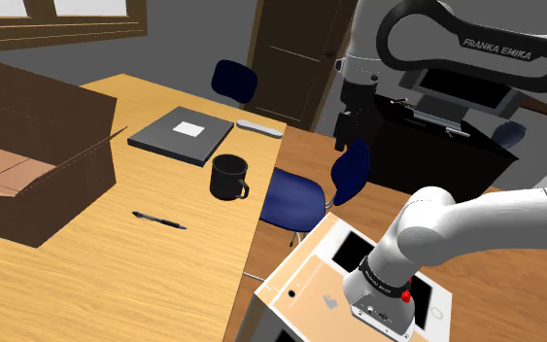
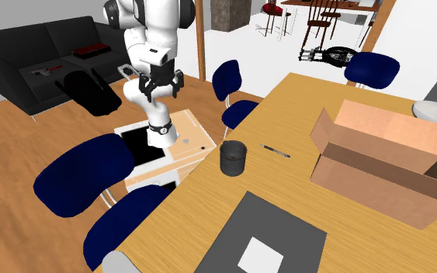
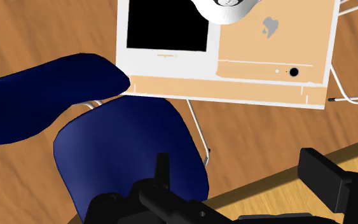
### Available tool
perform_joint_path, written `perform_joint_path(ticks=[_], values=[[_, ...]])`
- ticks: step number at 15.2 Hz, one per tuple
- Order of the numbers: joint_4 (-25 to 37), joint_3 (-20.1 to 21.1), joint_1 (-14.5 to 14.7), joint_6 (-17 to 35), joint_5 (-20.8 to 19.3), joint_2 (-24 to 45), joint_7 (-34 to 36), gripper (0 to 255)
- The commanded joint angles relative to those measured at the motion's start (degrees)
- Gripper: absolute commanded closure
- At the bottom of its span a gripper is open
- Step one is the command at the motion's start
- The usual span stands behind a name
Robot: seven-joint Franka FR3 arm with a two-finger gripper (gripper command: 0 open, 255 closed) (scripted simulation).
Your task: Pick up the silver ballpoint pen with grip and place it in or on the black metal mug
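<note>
Mug (image 1: 230, 177) upright on table (image 1: 154, 291). Pen (image 1: 159, 221) flat on table between mug and open cardboard box (image 1: 28, 165), outside both. Gripper (image 2: 161, 92) released, fingers apart, above blue chair (image 1: 295, 194).

A light wooden table (image 1: 86, 277) fills the lower left of the shoulder view. Dark blue padded chairs (image 1: 295, 194) stand beside it on a brown wooden floor (image 2: 11, 143). A black sofa (image 2: 15, 39) is at the second exterior view's upper left. A grey wall (image 1: 193, 39) holds a dark brown door (image 1: 295, 49).

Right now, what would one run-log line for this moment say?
phase: before pickup | tool: open, empty, over blue chair beside table | pen: lying on table, untouched | mug: upright, apart from pen
</note>
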Motion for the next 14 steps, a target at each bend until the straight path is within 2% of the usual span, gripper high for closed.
perform_joint_path(ticks=[1, 7, 14], values=[[0.0, 0.0, 0.0, 0.0, 0.0, 0.0, 0.0, 0], [-0.3, 4.34, 2.76, 9.12, 3.48, 7.63, 2.92, 0], [2.23, 9.54, 5.29, 19.04, 5.76, 18.47, 6.11, 0]])
